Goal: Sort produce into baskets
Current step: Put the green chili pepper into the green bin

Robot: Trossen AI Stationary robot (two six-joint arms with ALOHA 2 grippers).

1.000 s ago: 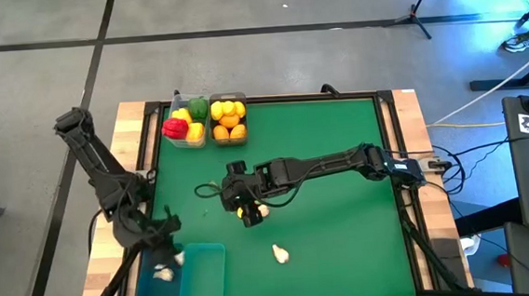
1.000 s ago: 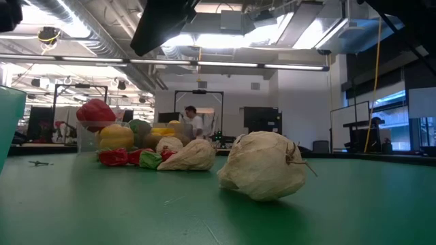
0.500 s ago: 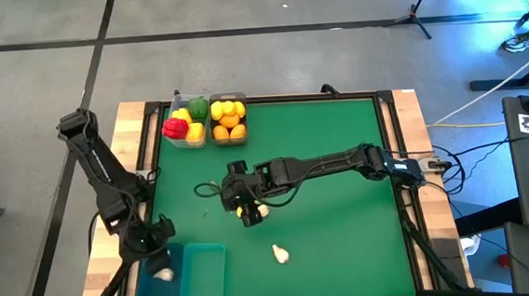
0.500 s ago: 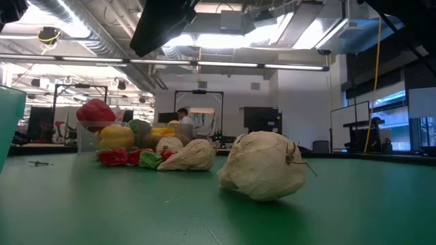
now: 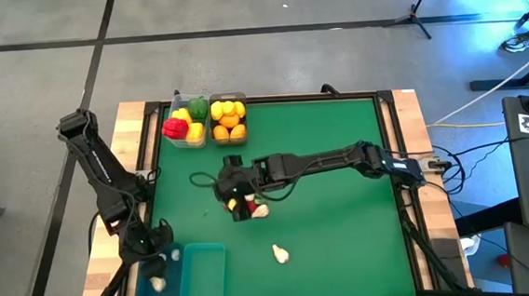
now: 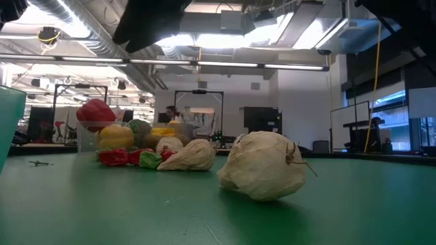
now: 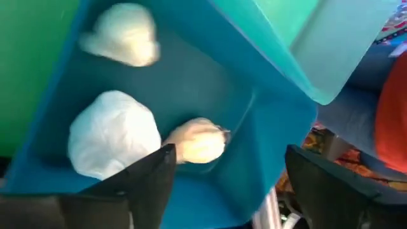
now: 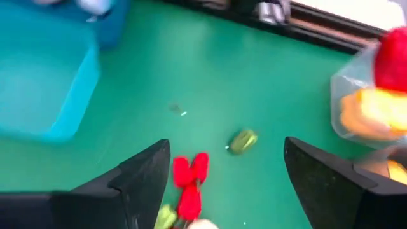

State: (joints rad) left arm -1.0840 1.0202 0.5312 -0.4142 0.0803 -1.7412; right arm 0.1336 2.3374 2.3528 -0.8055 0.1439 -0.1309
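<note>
1. Left gripper (image 7: 222,181) hangs over the blue bin (image 7: 267,133) at the table's near left corner, fingers spread and empty; three garlic bulbs (image 7: 114,140) lie inside. The drop-off step appears complete.
2. Right gripper (image 8: 219,184) hovers mid-table, fingers parted and holding nothing, above the small red chilies (image 8: 189,181) and a green chili (image 8: 242,141).
3. One garlic bulb (image 5: 280,253) lies loose on the green mat (image 5: 340,161); another (image 5: 260,210) sits beside the right gripper.
4. Far bins (image 5: 210,141) hold peppers and citrus.
5. Likely next: lower the right gripper onto a chili, then close.
</note>
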